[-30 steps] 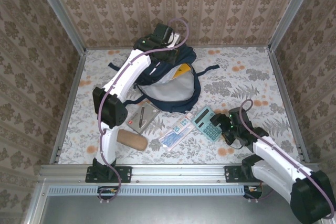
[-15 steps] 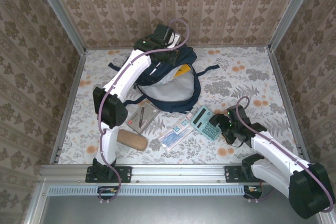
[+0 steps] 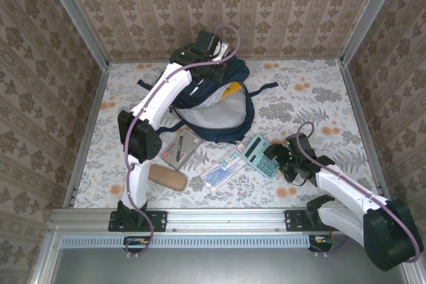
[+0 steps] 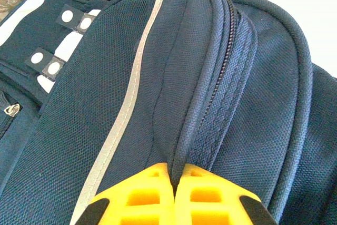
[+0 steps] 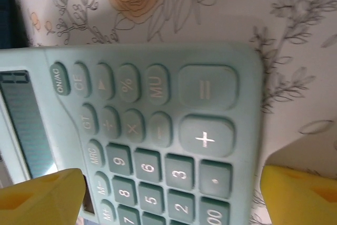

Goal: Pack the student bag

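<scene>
Right tool (image 3: 279, 159), jaws wide and empty, sits low over the calculator's (image 3: 259, 154) near end on the table (image 3: 313, 91); this arm is nearer. Student bag (image 3: 219, 108) lies beyond, far-left of that tool, at the table's far centre, grey-lined mouth facing the near edge. Left tool (image 4: 175, 183) is pinched onto its top fabric.

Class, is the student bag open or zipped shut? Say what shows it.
Open: in the top view the bag gapes wide, its pale grey lining showing. The left pincer is shut on its top fabric.
</scene>
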`<state>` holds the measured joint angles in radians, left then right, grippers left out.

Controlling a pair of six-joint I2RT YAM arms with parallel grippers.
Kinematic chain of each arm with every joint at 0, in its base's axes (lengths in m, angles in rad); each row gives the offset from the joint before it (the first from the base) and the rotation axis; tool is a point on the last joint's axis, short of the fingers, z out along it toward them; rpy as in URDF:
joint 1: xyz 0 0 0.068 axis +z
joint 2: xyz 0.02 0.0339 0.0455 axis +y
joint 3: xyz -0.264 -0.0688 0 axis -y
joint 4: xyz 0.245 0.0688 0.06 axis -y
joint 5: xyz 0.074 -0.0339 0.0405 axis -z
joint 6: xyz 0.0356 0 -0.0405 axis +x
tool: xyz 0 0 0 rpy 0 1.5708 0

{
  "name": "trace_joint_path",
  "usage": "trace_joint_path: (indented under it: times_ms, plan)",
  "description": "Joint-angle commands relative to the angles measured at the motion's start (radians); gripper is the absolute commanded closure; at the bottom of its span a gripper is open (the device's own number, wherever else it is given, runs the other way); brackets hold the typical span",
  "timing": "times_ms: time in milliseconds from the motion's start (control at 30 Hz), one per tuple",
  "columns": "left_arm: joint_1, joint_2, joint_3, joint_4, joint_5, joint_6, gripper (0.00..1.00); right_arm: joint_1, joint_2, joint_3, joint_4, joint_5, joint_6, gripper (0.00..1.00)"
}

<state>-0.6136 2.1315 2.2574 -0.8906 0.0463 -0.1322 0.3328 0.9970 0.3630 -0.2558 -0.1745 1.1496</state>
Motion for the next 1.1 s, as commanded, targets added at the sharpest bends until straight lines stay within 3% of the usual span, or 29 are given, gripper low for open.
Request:
trace_joint_path:
  times_ms: [0,567,867,1067]
  plan:
    - [-0.004,-0.038,0.014,0.051,0.019,-0.024,1.0,0.005,0.034,0.008,0.115,-0.056,-0.021,0.14]
    - [-0.006,-0.039,0.008,0.055,0.026,-0.035,1.0,0.014,0.226,0.038,0.425,-0.177,-0.046,0.15]
    - [-0.006,-0.044,0.008,0.052,0.025,-0.034,1.0,0.011,0.113,0.006,0.502,-0.149,-0.044,0.27]
    - [-0.005,-0.045,0.003,0.053,0.031,-0.032,1.0,0.005,0.148,0.004,0.522,-0.183,-0.06,0.33]
